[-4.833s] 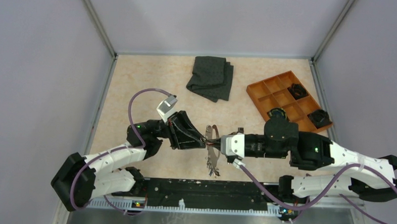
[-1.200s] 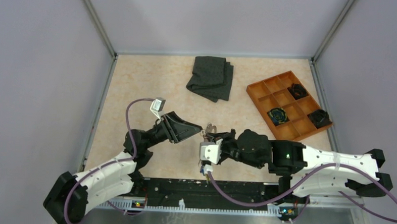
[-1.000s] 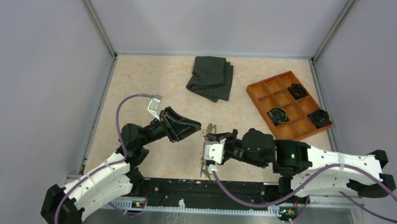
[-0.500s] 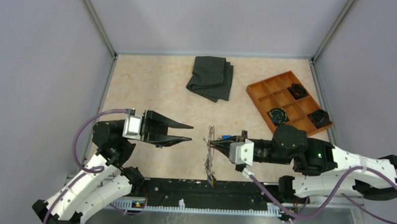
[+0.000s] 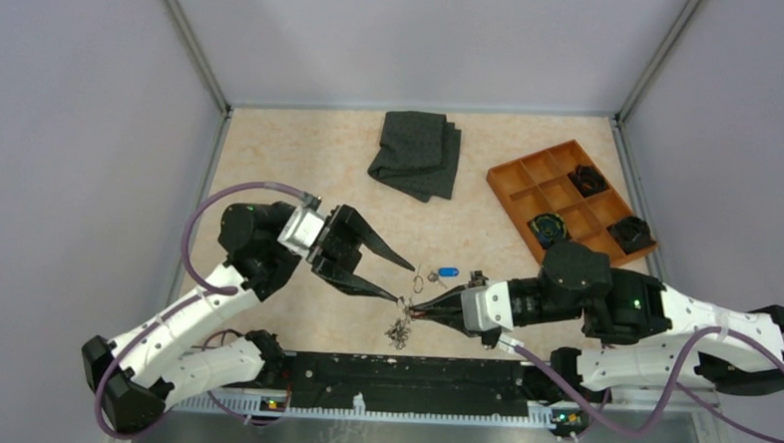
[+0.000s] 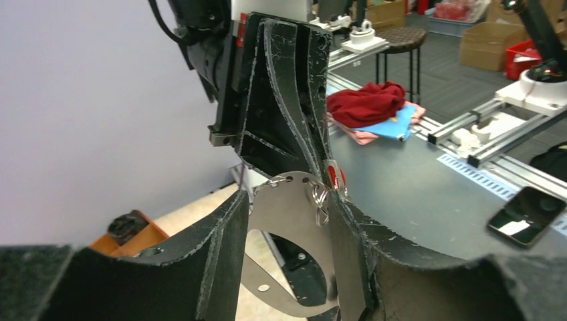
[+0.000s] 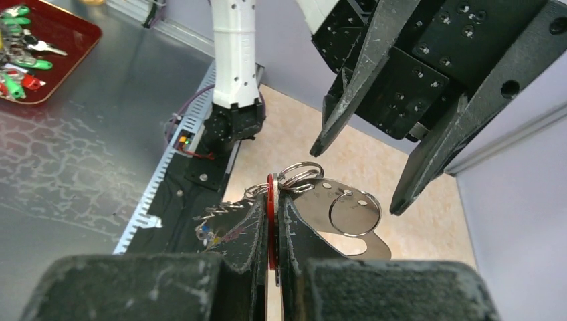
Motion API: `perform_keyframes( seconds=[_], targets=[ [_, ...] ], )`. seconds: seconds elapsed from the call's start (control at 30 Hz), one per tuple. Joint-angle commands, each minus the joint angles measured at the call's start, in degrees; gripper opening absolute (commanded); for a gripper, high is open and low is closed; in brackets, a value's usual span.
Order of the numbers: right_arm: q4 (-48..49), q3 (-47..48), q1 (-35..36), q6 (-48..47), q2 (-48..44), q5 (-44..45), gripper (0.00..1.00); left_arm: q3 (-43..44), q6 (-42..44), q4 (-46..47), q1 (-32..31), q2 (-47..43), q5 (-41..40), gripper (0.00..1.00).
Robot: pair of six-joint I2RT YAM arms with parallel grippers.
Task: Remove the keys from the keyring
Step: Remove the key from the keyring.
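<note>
The keyring (image 7: 334,215), a flat pale grey metal loop with holes and split rings, hangs in the air between the two arms. My right gripper (image 7: 271,208) is shut on a red-headed key (image 7: 270,194) at the loop's edge. Several more keys (image 5: 397,330) dangle in a bunch below it. My left gripper (image 5: 403,284) is open, one finger on each side of the keyring (image 6: 294,214); its fingers (image 7: 348,87) stand apart from the plate in the right wrist view. A blue key (image 5: 448,274) lies on the table beside them.
A folded dark grey cloth (image 5: 417,155) lies at the back. An orange compartment tray (image 5: 525,182) at the right holds black clumps (image 5: 630,232). The black rail (image 5: 411,377) runs along the near edge just below the hanging keys. Grey walls close in both sides.
My left gripper has swung in from the left to the keyring and its jaws have widened. The right gripper has turned and shifted a little.
</note>
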Motion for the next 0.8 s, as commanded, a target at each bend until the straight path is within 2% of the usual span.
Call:
perform_keyframes(
  seconds=[0.0,0.37,0.77],
  targets=[
    [0.8,3.9,0.6,2.0,0.0,-3.2,0.0,2.5,-1.2,1.2,-1.9,0.8,3.3,0.55],
    [-2.8,5.9,0.5,3.1,1.3,-4.7,0.0,4.7,-0.9,0.9,-3.4,2.7,6.2,0.66],
    [-4.6,7.6,0.5,3.4,1.7,-6.4,0.0,7.0,0.5,-2.1,-6.5,7.3,12.6,0.6]
  ],
)
